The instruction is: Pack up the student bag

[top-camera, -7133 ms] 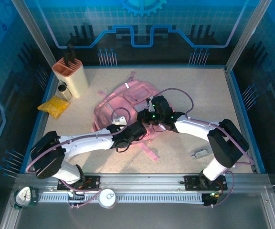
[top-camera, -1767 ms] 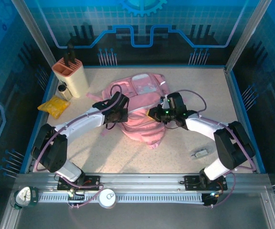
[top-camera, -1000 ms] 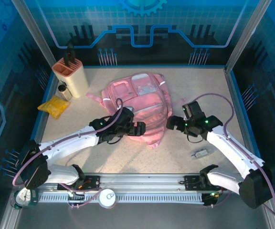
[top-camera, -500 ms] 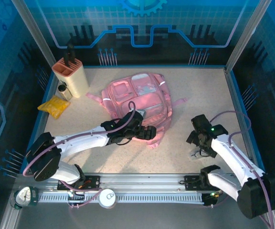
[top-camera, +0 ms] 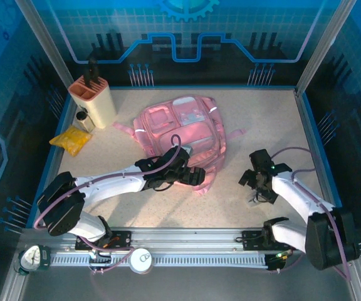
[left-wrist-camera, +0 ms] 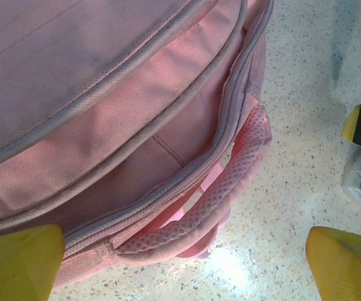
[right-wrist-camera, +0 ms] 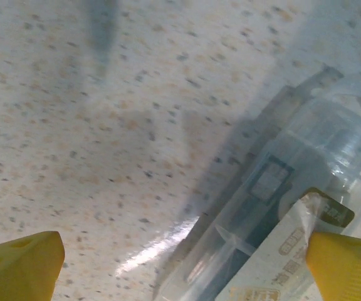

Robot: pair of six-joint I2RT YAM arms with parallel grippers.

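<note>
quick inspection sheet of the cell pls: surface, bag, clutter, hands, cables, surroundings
surface: speckled beige tabletop, glare patches, no spills seen
job's things: pink student bag lying flat mid-table, mesh handle at its near edge
clutter: yellow packet, small bottle and tool holder at far left; clear case at near right
grippers: left hand open at the bag's handle; right hand open over the clear case, holding nothing
cables: purple cable loops over the bag; a second arcs by the right hand
surroundings: blue printed walls, metal rail at near edge
</note>
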